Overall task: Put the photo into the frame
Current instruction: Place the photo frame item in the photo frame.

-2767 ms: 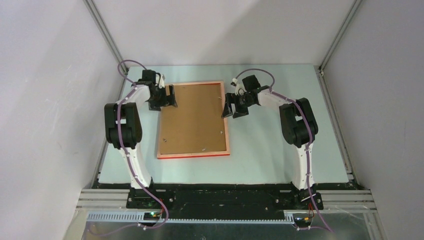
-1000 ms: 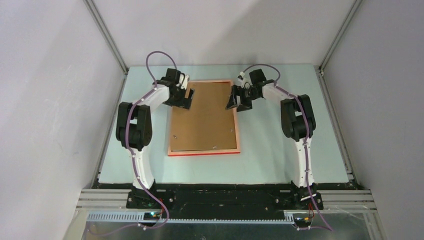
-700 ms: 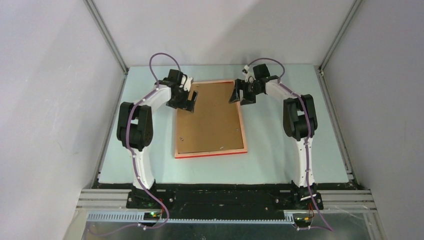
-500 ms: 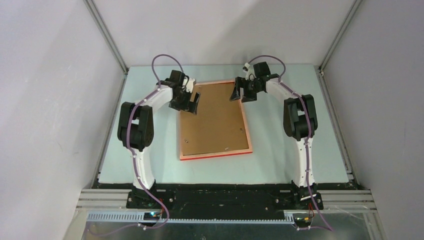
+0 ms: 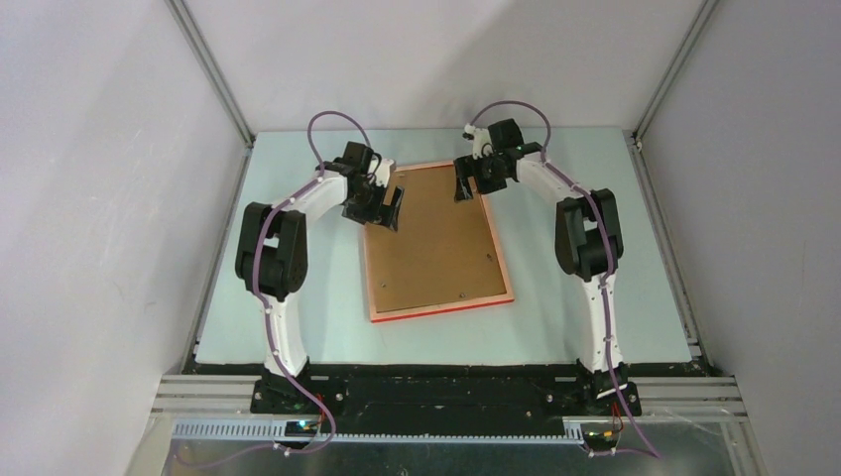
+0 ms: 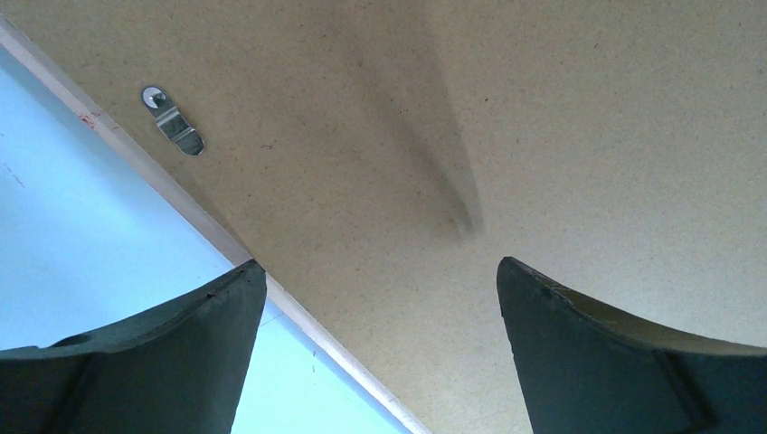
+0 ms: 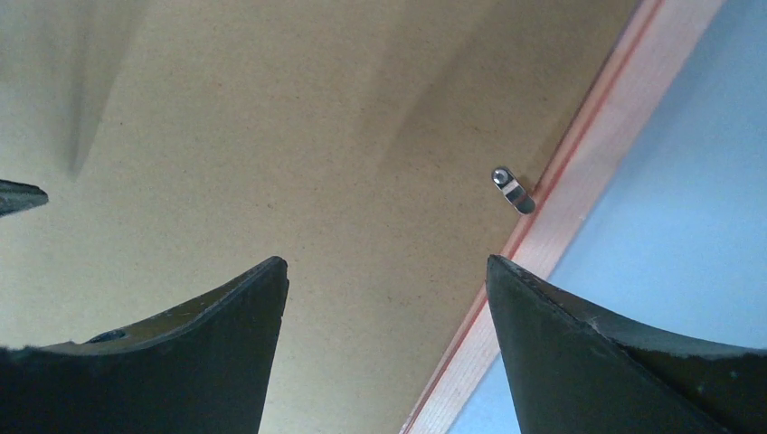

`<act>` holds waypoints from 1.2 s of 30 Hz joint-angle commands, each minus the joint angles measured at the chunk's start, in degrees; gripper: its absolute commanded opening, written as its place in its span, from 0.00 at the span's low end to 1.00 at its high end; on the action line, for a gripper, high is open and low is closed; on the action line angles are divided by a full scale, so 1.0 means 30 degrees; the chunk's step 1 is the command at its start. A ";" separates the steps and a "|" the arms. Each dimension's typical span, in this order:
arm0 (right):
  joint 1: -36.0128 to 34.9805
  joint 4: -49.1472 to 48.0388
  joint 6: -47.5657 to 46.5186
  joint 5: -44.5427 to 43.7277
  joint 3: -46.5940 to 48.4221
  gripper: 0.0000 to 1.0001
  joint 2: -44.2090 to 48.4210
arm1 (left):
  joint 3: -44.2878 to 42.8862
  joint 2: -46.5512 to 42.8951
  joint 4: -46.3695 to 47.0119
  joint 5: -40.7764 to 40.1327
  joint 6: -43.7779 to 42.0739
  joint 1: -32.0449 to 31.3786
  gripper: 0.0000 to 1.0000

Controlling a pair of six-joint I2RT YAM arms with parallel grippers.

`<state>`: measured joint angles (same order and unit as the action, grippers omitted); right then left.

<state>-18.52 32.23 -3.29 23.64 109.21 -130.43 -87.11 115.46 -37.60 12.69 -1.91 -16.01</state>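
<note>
The frame [image 5: 443,307] lies face down on the table, its pale rim around a brown backing board [image 5: 436,243]. The photo is out of view. My left gripper [image 5: 389,210] hangs open over the far-left part of the frame; in the left wrist view the left gripper [image 6: 380,264] straddles the pale rim [image 6: 181,197], with nothing between its fingers. My right gripper [image 5: 466,188] is open over the far-right corner; in the right wrist view the right gripper [image 7: 387,262] straddles the pink rim [image 7: 629,99], also holding nothing.
Small metal turn clips [image 6: 172,120] [image 7: 513,191] sit on the board near the rim. The pale blue table [image 5: 585,297] is enclosed by grey walls and metal rails. A tip of the left finger [image 7: 18,196] shows in the right wrist view.
The frame has slid to the right across the table and turned a little, its near end swinging right. The left gripper moved right and the right gripper mainly toward the back, both staying open.
</note>
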 commanded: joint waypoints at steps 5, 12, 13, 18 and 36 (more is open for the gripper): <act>-0.0465 0.0400 -0.3475 -0.0904 0.2265 0.83 -0.0504 | 0.0432 -0.0342 -0.0047 0.1494 0.1014 -0.0259 1.00; -0.0635 0.1271 -0.4705 -0.1161 0.3971 0.81 -0.1775 | 0.0348 -0.0257 -0.0057 0.1549 0.1099 -0.0261 1.00; -0.0643 0.1643 -0.4792 -0.1166 0.4431 0.81 -0.2025 | 0.0339 -0.0241 -0.0060 0.1595 0.1103 -0.0259 1.00; -0.0710 0.2563 -0.4837 -0.1361 0.5714 0.81 -0.2655 | 0.0219 -0.0168 -0.0043 0.1731 0.1206 -0.0261 1.00; -0.0685 0.5303 -0.3167 -0.1589 0.8927 0.81 -0.5055 | 0.0373 -0.0365 -0.0053 0.2124 0.1394 -0.0267 1.00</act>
<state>-20.47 45.78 -15.18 19.66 132.35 -143.94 -87.05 115.46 -37.15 13.80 0.16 -15.99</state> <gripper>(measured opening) 0.815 0.996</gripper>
